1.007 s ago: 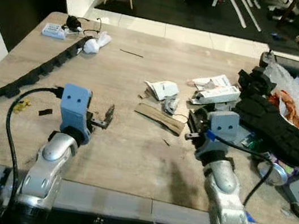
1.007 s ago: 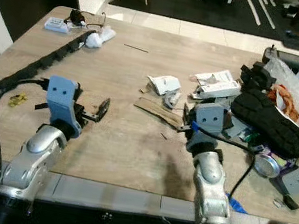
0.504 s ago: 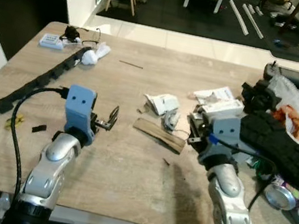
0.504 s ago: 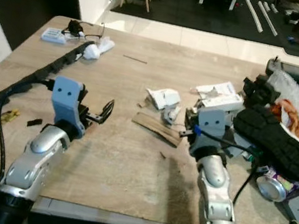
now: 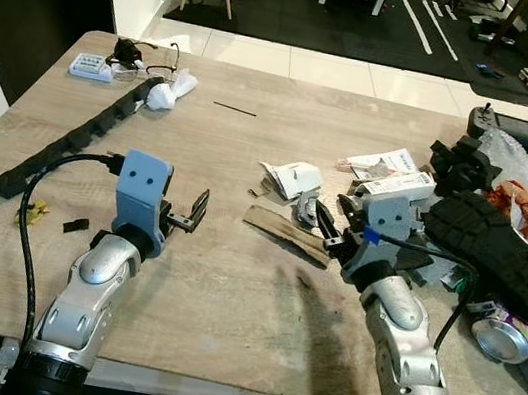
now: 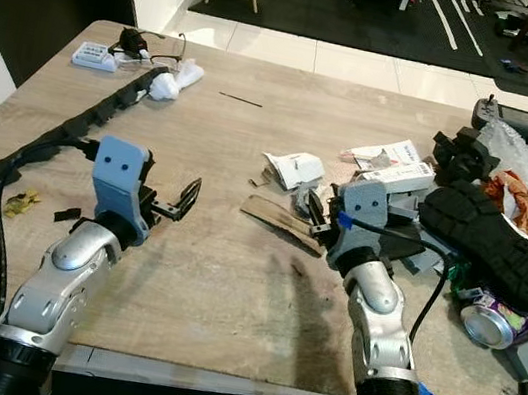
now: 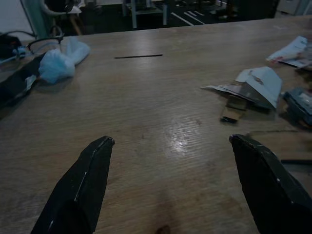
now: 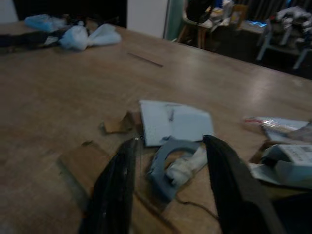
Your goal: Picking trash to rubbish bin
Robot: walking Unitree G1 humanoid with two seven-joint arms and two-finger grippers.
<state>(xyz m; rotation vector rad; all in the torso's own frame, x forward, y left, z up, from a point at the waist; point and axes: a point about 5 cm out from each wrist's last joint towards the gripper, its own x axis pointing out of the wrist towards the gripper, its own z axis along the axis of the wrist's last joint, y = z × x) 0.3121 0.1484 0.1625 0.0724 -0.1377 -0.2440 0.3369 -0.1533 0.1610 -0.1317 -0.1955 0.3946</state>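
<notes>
Trash, a grey scrap point(image 8: 176, 163) w/ cardboard strip point(image 5: 283, 233), lies mid-table. Right gripper point(image 8: 170, 187) hovers just before it, fingers apart: approach step, I think. Next: lower and close on it. Left gripper point(image 7: 170, 180) is wide, holding nothing.

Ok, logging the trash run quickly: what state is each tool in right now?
Left tool: open, holding nothing, above bare table.
Right tool: open, holding nothing, fingers either side of a grey scrap.
</notes>
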